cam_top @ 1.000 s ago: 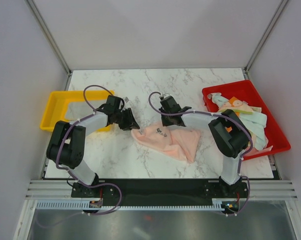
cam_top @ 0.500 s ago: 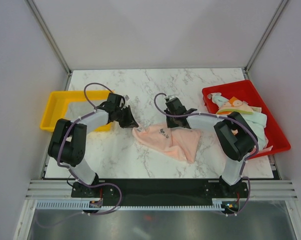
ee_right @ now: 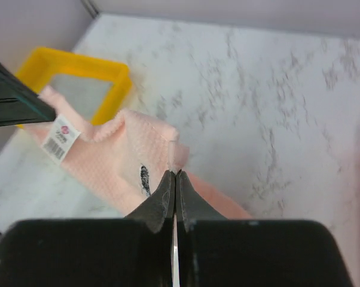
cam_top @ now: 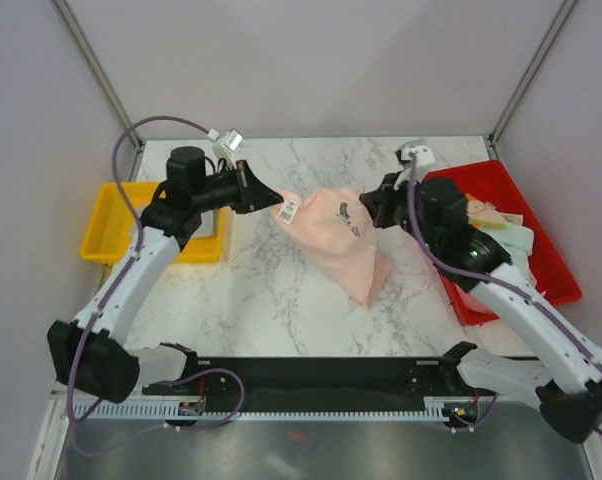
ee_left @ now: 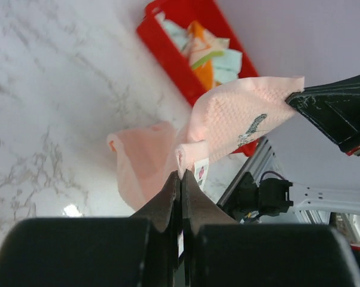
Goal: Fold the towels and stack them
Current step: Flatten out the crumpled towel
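Observation:
A pale pink towel (cam_top: 336, 238) hangs stretched above the marble table between both arms. My left gripper (cam_top: 273, 201) is shut on its left corner, beside the white barcode tag (cam_top: 289, 210). My right gripper (cam_top: 367, 207) is shut on the opposite corner. The towel's lower part droops to the table (cam_top: 366, 285). In the left wrist view the towel (ee_left: 228, 119) spreads away from my closed left gripper (ee_left: 181, 173). In the right wrist view the towel (ee_right: 108, 155) runs off to the left of my closed right gripper (ee_right: 174, 173). More towels (cam_top: 496, 230), mint, orange and white, lie heaped in the red tray (cam_top: 551, 270).
A yellow bin (cam_top: 106, 215) stands at the table's left edge, under the left arm. The red tray sits at the right edge. Grey walls and metal frame posts enclose the marble table (cam_top: 271, 300).
Both arms rose and drew apart, lifting the pink towel off the table and stretching it between them. The left gripper closed on its corner.

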Controlling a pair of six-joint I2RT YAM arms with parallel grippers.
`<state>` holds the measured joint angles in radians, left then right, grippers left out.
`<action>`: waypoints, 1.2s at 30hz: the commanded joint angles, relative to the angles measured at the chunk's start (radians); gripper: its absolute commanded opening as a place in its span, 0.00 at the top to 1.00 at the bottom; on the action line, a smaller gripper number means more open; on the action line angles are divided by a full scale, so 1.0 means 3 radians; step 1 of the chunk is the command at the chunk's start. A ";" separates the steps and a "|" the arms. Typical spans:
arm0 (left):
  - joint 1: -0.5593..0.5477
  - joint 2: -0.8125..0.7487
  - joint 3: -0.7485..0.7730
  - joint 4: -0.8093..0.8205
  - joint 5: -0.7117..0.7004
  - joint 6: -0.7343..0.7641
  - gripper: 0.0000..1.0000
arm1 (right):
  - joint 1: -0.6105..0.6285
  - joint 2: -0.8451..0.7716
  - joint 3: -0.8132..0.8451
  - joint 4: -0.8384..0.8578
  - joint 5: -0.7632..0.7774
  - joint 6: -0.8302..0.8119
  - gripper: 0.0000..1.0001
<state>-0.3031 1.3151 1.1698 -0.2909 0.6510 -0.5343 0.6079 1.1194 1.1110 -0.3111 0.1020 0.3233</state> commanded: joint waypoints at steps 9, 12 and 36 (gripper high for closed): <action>-0.0365 -0.1673 -0.0188 0.1041 0.0351 -0.0985 0.98 | 0.0055 -0.1461 0.0111 0.0316 -0.0954 0.0506 1.00; -0.0386 -0.1638 0.0012 0.1036 0.0392 -0.1052 0.98 | 0.0050 -0.1451 0.0335 0.0362 -0.0852 0.0574 1.00; 0.0274 0.1290 0.1186 0.1061 -0.0524 0.0078 0.98 | -0.0758 0.1741 0.0830 0.1722 -0.0600 -0.0126 1.00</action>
<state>-0.2657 1.6043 1.3773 -0.1143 0.4488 -0.5549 0.4419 1.5047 1.2404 0.0364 0.0128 0.3241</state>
